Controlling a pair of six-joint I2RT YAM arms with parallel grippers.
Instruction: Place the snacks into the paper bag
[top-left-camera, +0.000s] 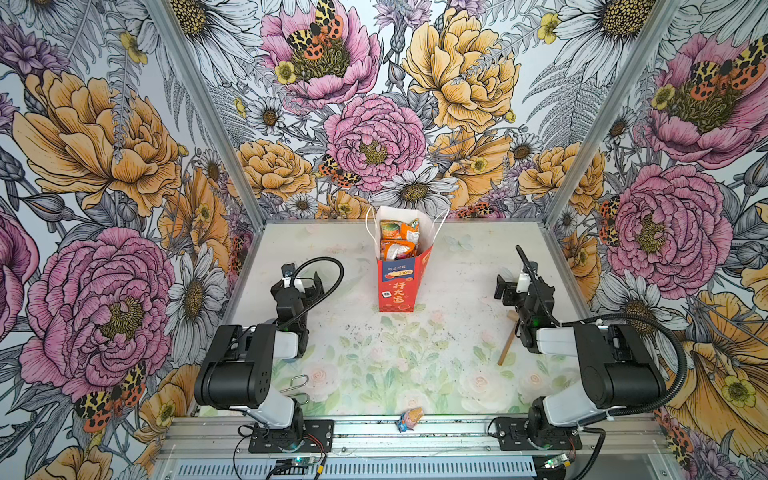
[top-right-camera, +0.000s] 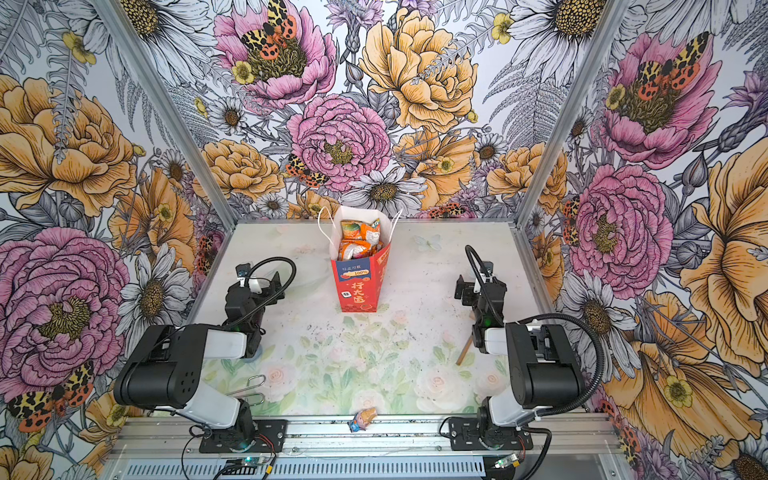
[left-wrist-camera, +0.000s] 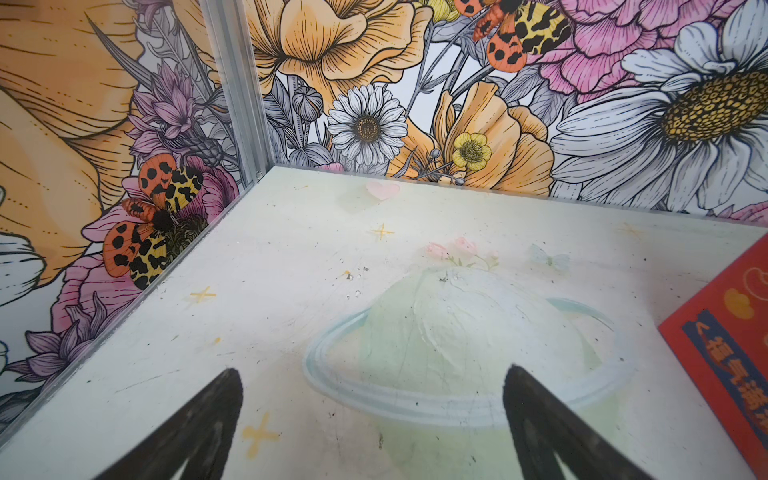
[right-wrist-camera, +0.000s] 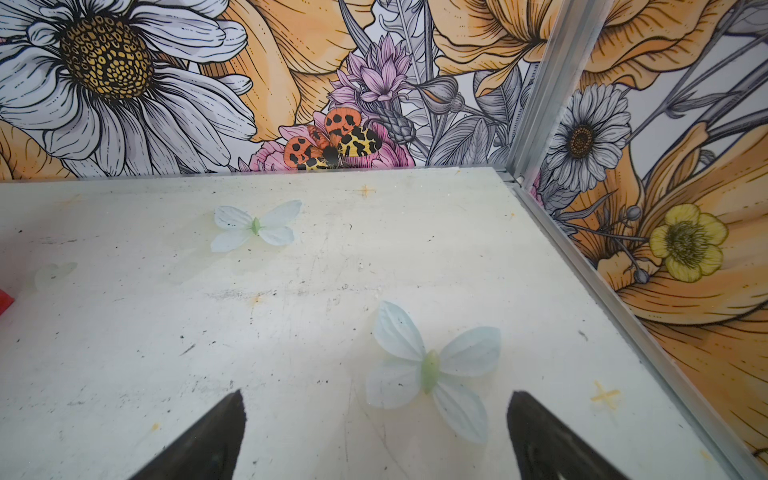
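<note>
snacks (top-left-camera: 399, 241) inside upright paper bag (top-left-camera: 397, 291) | bag between the claws, well apart from both | left claw (left-wrist-camera: 372, 374) released, empty | right claw (right-wrist-camera: 376, 395) released, empty

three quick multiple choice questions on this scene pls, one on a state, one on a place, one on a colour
1. The left gripper and right gripper are:
A. both shut
B. both open and empty
C. one open, one shut

2. The orange packets are:
A. in the left gripper
B. in the right gripper
C. inside the paper bag

3. The paper bag's outside is mostly:
A. red
B. green
C. black

Answers:
1. B, since each wrist view shows the jaws wide apart with nothing between them.
2. C, since both top views show them in the bag's open mouth.
3. A, since its front is red with gold characters.
</note>
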